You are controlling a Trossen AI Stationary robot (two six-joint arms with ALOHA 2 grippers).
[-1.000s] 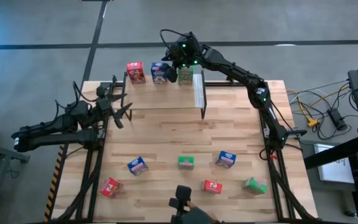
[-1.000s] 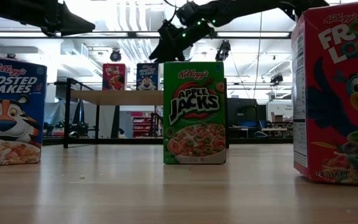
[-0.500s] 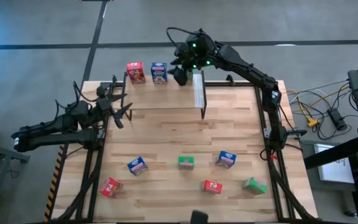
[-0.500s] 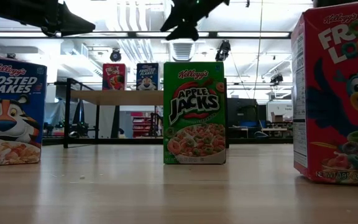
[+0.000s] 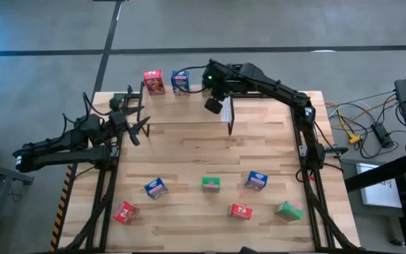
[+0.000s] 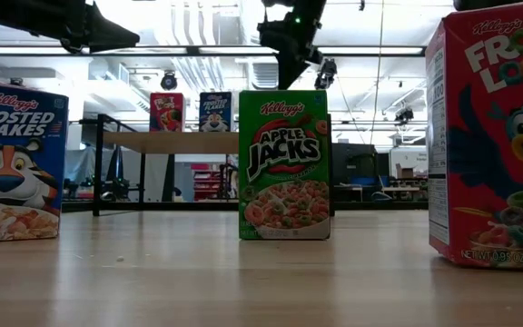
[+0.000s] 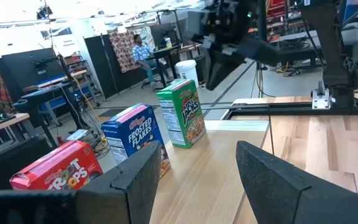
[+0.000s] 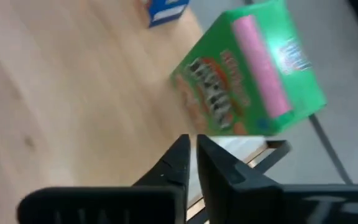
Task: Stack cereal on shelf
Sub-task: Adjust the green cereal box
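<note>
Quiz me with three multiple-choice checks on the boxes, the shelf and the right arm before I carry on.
1. Which box stands in the middle of the row on the shelf?
A. red
B. blue
C. green

2. How many boxes stand on the tabletop, off the shelf?
A. four
B. six
C. eight

3. The right arm's jaws are:
A. shut and empty
B. shut on a box
C. wide open

Answers:
1. B: the left wrist view shows the blue box between the red box and the green box.
2. B: the high view shows two each of red, blue and green.
3. A: the jaws meet, and the green box is clear of them.
</note>
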